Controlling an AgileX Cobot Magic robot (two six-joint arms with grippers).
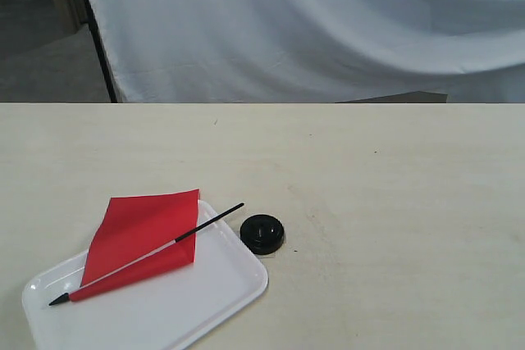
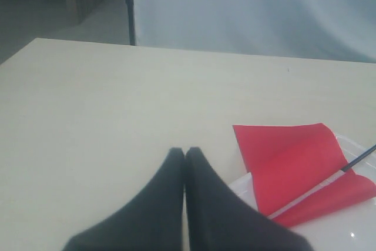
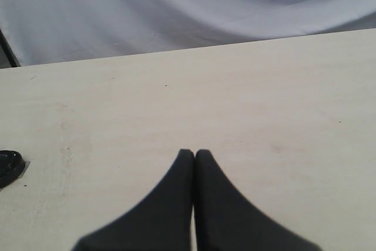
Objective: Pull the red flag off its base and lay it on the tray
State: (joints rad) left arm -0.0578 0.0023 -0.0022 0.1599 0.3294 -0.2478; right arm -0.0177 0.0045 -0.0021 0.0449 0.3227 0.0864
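Note:
The red flag (image 1: pixel 139 239) lies flat across the white tray (image 1: pixel 197 297) at the front left of the table, its stick running from a black tip at the tray's left to a black end past the far rim. The black round base (image 1: pixel 262 234) stands on the table just right of the tray, with nothing in it. Neither gripper shows in the exterior view. The left wrist view has my left gripper (image 2: pixel 185 152) shut and empty over bare table, with the flag (image 2: pixel 296 163) and the tray (image 2: pixel 346 236) beside it. My right gripper (image 3: pixel 194 154) is shut and empty, apart from the base (image 3: pixel 9 166).
A white cloth backdrop (image 1: pixel 328 22) hangs behind the table's far edge. A dark stand pole (image 1: pixel 102 47) rises at the back left. The pale wooden table (image 1: pixel 394 202) stretches to the right of the base.

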